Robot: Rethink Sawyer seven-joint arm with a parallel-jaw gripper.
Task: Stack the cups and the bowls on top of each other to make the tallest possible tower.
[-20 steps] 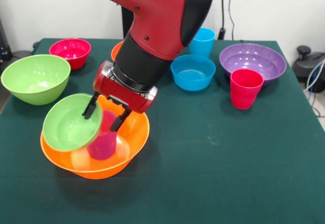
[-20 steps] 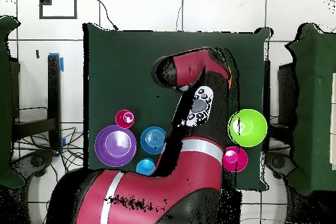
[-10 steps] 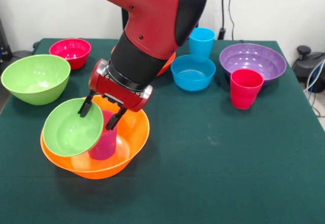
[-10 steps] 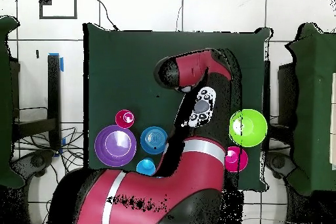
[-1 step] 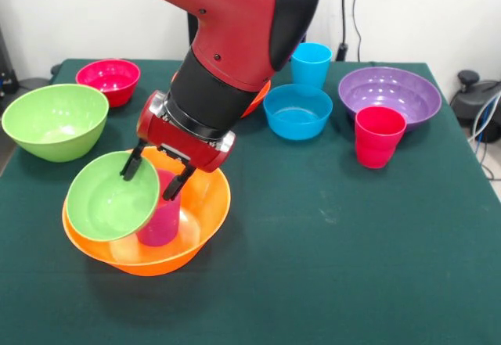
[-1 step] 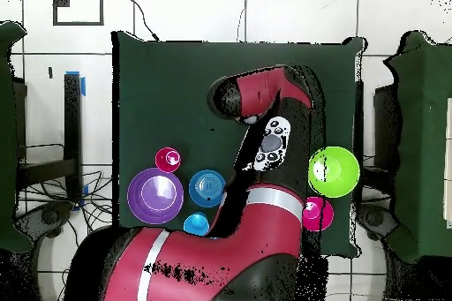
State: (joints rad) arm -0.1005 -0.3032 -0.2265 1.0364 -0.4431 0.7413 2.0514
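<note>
The large orange bowl [image 5: 205,213] sits at the front left of the table. A purple-magenta cup [image 5: 160,221] stands inside it. A small lime green bowl [image 5: 109,201] leans tilted against the cup, resting on the orange bowl's left rim. My gripper [image 5: 154,176] hangs open just above them; one finger is over the green bowl's upper edge, the other over the cup. In the overhead view the arm [image 6: 265,152] hides the gripper and these three things.
A large green bowl [image 5: 55,120] [image 6: 334,171] and a pink-red bowl [image 5: 109,80] [image 6: 318,214] stand at the left. A red-orange bowl [image 5: 258,98] shows behind the arm. Blue bowl [image 5: 297,111], blue cup [image 5: 311,63], purple bowl [image 5: 389,95] and red cup [image 5: 379,136] stand at the right.
Over the second the gripper shifted slightly left, and the green bowl settled a little lower against the cup. Nothing moved in the last half second.
</note>
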